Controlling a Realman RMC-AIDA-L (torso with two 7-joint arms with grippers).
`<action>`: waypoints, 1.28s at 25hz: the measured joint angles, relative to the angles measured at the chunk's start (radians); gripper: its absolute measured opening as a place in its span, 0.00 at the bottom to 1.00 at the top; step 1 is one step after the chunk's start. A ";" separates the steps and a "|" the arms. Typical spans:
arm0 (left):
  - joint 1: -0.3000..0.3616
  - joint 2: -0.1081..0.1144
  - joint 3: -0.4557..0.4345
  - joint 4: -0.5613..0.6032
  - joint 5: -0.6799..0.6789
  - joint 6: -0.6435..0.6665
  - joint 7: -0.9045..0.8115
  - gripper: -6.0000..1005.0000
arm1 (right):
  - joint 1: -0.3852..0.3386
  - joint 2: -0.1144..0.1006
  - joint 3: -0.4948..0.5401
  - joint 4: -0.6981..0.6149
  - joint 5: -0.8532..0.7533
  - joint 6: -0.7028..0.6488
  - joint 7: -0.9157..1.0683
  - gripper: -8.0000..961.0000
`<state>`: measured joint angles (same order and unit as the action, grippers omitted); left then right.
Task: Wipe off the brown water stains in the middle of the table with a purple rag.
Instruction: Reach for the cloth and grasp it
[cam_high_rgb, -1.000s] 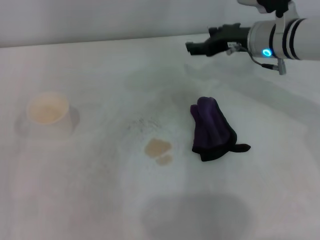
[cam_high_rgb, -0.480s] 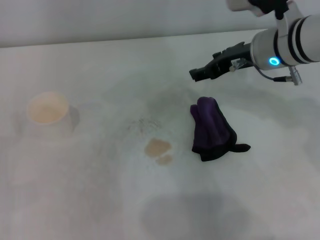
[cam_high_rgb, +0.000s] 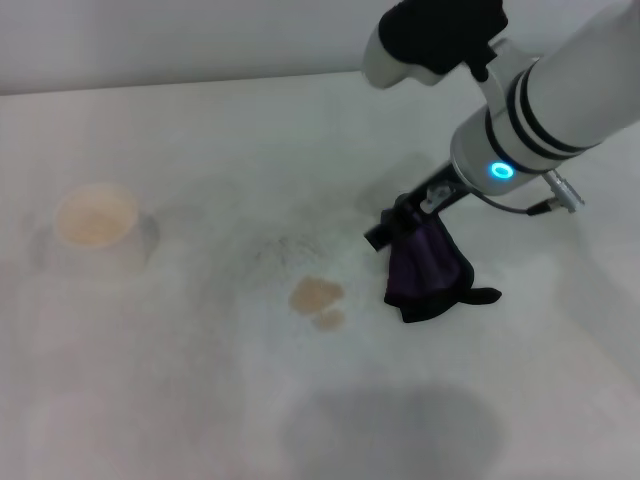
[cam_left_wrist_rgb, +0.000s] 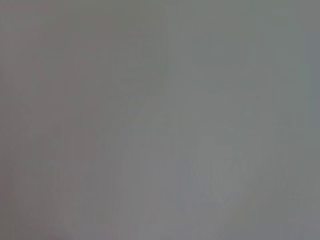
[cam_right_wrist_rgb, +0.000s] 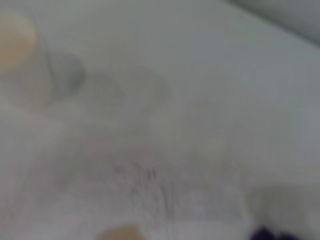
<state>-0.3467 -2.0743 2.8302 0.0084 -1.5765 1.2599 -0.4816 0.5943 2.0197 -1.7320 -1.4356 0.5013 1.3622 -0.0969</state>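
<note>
Head view: the table (cam_high_rgb: 180, 400) is being shown as a broad white surface, and the wiping is judged not to have begun. Toward the robot's left a white paper cup (cam_high_rgb: 96, 232) is being seen, well apart from the work.

The right arm is being held over the far end of the purple rag (cam_high_rgb: 425, 272), with the right gripper (cam_high_rgb: 392, 232) at or just above the cloth's upper folds. How far its fingers are parted cannot be told from these views, but no cloth is being pinched. The rag is lying bunched on the table, its black tail pointing toward the robot's right, just beside the stains but not touching them.

The brown water stains (cam_high_rgb: 317, 297) are being left whole near the middle of the table: a larger blotch with a smaller one just below it. A faint grey smudge (cam_high_rgb: 285, 248) is lying just beyond them.

Grasping, carrying across and wiping are all judged to be remaining. The left gripper is not being shown in any view.
</note>
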 joint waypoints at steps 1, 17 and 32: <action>-0.003 0.000 0.000 -0.001 0.000 -0.005 0.000 0.89 | 0.003 0.001 -0.005 0.002 -0.010 0.017 0.023 0.86; -0.043 -0.006 0.002 -0.001 0.003 -0.086 0.133 0.89 | -0.023 -0.001 -0.023 0.113 -0.031 -0.061 0.077 0.80; -0.035 -0.008 0.000 0.028 -0.001 -0.087 0.134 0.89 | 0.003 0.004 -0.029 0.191 -0.027 -0.106 0.038 0.65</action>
<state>-0.3820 -2.0822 2.8302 0.0364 -1.5770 1.1733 -0.3479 0.5978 2.0232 -1.7610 -1.2447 0.4743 1.2563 -0.0588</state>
